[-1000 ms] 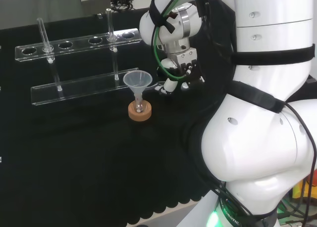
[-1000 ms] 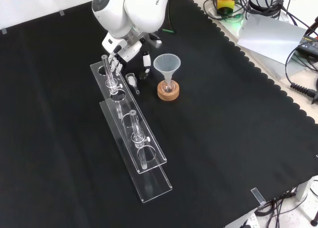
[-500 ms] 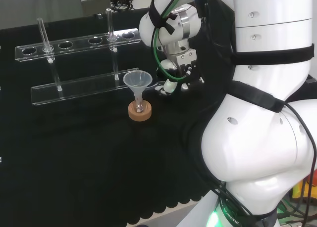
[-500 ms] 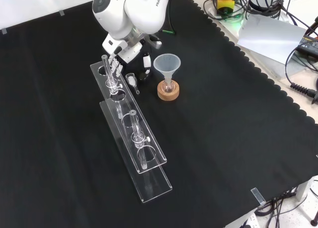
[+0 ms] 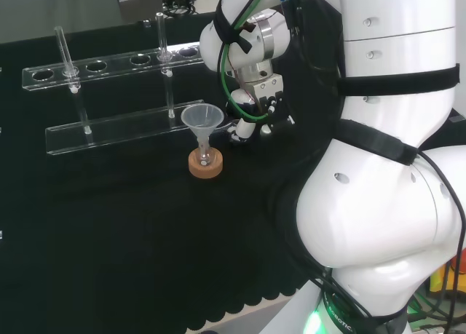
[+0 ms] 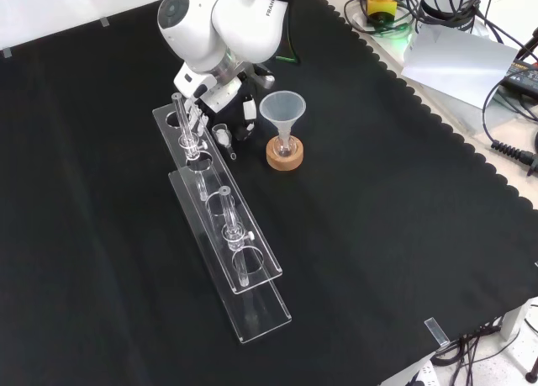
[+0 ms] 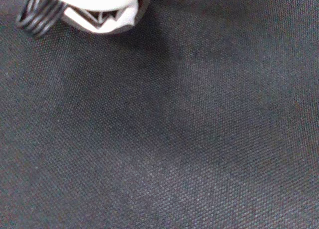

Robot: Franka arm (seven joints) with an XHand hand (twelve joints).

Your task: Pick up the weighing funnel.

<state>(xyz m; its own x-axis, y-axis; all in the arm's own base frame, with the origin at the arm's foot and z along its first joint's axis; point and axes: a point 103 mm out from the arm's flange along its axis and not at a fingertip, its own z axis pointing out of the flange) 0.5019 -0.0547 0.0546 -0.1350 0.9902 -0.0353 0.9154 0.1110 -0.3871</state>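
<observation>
while weighing funnel [image 6: 222,137] lies unmoved, hand [image 6: 247,108] has edged closer

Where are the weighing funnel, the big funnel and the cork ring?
weighing funnel [image 6: 221,134], front view, on its bowl.
funnel [image 6: 282,117], front view, on its cone wall.
cork ring [image 6: 284,159], front view, on its near side.

Matt woven cloth [image 7: 199,139]; glossy clear rack [image 6: 261,310].
</observation>
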